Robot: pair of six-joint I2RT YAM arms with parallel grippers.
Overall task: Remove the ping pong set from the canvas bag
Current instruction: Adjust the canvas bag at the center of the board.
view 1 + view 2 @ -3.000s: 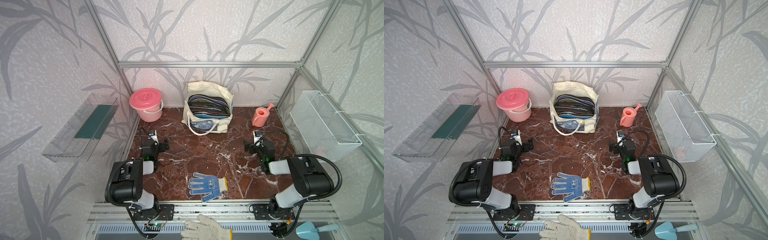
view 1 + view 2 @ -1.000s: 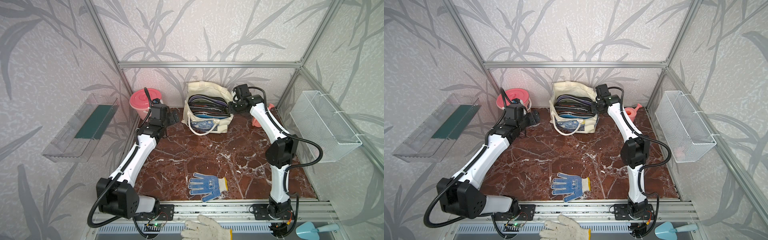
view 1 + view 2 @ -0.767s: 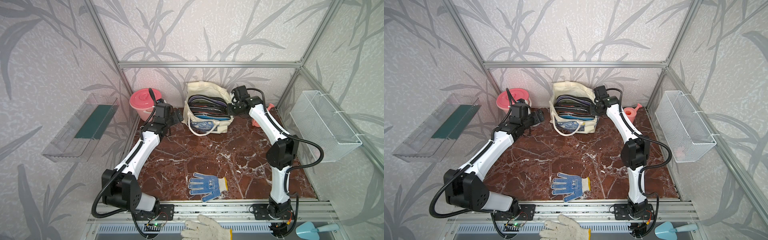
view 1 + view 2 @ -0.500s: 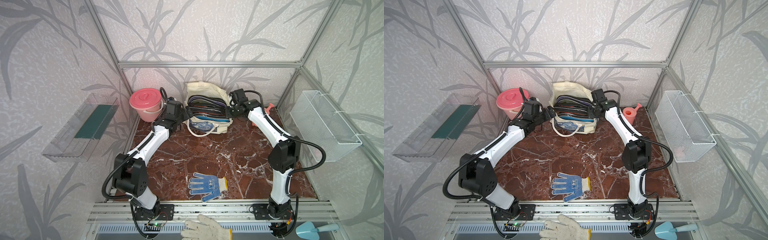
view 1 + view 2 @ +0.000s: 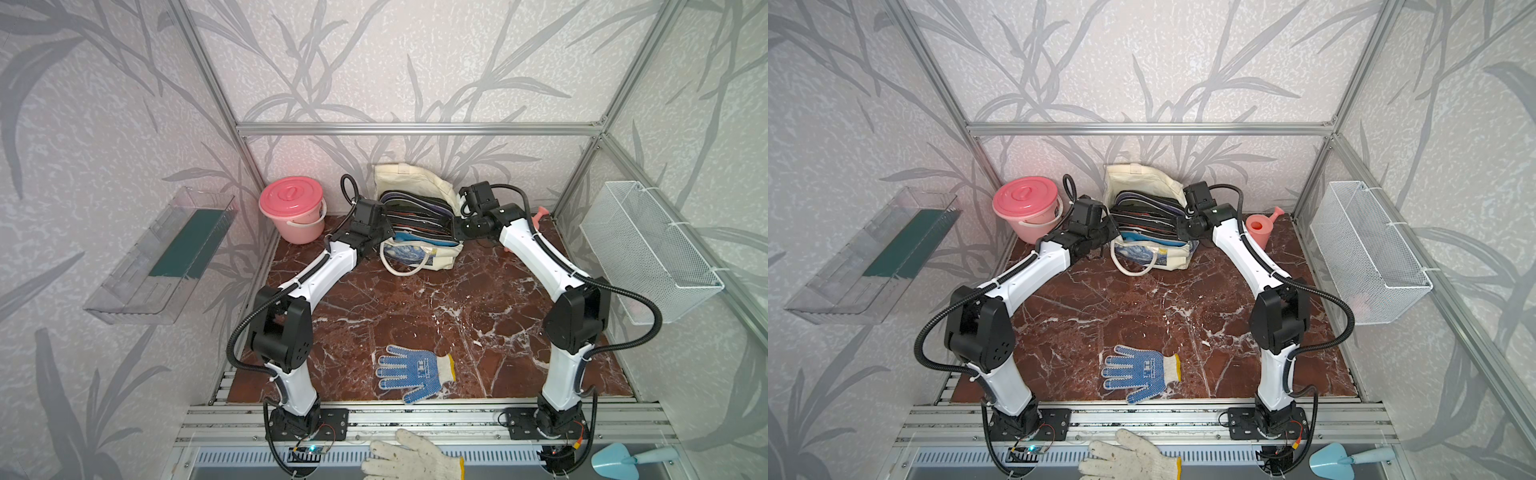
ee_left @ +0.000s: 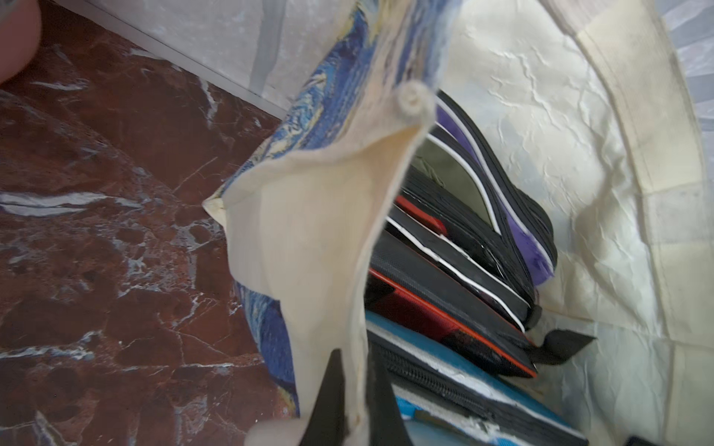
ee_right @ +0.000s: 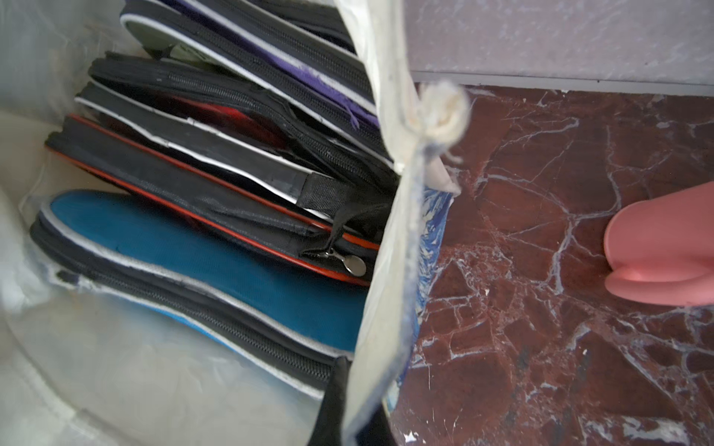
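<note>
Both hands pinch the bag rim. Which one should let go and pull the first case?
Right, likely. The right hand grips the canvas bag wall beside the zip pull of the black-red case; the left hand can hold the opposite wall.

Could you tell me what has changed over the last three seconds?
Both arms reached from rest to the canvas bag; the left gripper and right gripper are now shut on opposite edges of its mouth. The ping pong set, glove and pink bucket stayed put.

Clamps the canvas bag's edge in the right hand. Shows zip cases stacked inside: blue, black-red, purple. Catches a pink vessel on the table outside.
</note>
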